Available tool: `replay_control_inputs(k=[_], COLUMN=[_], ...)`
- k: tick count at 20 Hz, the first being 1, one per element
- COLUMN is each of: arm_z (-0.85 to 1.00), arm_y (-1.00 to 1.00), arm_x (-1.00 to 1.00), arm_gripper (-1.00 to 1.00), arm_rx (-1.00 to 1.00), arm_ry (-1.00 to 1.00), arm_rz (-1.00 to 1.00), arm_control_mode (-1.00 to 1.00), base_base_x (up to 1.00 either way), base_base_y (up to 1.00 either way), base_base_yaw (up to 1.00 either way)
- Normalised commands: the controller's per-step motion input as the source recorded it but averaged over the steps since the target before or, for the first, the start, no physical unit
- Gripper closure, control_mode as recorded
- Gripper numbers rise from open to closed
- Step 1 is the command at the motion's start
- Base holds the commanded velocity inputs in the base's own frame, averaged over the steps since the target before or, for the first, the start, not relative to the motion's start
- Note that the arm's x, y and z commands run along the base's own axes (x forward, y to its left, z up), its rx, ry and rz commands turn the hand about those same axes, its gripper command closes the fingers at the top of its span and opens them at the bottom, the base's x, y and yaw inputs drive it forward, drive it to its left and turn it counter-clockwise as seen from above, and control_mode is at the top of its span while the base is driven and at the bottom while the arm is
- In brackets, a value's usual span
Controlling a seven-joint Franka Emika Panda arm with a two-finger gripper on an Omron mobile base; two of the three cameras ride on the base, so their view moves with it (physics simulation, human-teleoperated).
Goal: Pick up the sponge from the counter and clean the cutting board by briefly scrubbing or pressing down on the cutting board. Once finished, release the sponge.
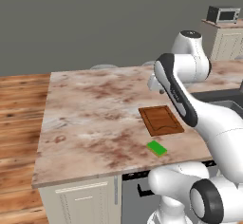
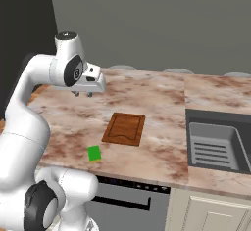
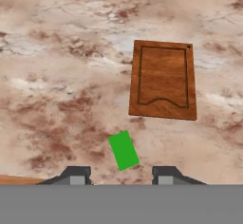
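Hand view: one sponge (image 3: 124, 150), one cutting board (image 3: 163, 79) (apart).

I see flat, even rendered light in all views, with no visible source. The counter (image 1: 95, 118) reads bright, without glare. Shadows are faint: a thin soft one edges the cutting board (image 3: 163, 78). Focus is uniform; the pictures are slightly soft and coarse. I note no edge distortion.
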Motion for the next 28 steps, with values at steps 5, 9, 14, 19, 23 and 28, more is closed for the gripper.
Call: replay_control_inputs(k=[5, 9, 14, 19, 23, 28], arm_z=[-0.07, -0.56, -0.86, -0.83, -0.66, -0.50], arm_y=[0.02, -0.01, -0.22, -0.06, 0.00, 0.07], arm_x=[-0.16, -0.09, -0.24, -0.22, -0.19, -0.04], arm_gripper=[-1.00, -1.00, -1.00, -1.00, -1.00, -1.00], arm_rx=[0.00, -0.07, -0.01, -0.03, 0.00, 0.00], arm_ry=[-0.02, 0.04, 0.05, 0.14, 0.08, 0.00], arm_rz=[0.00, -0.01, -0.04, -0.01, 0.00, 0.01], arm_control_mode=[-1.00, -1.00, -1.00, -1.00, -1.00, -1.00], base_base_x=[0.00, 0.00, 0.00, 0.00, 0.00, 0.00], base_base_y=[0.00, 0.00, 0.00, 0.00, 0.00, 0.00], base_base_yaw=[0.00, 0.00, 0.00, 0.00, 0.00, 0.00])
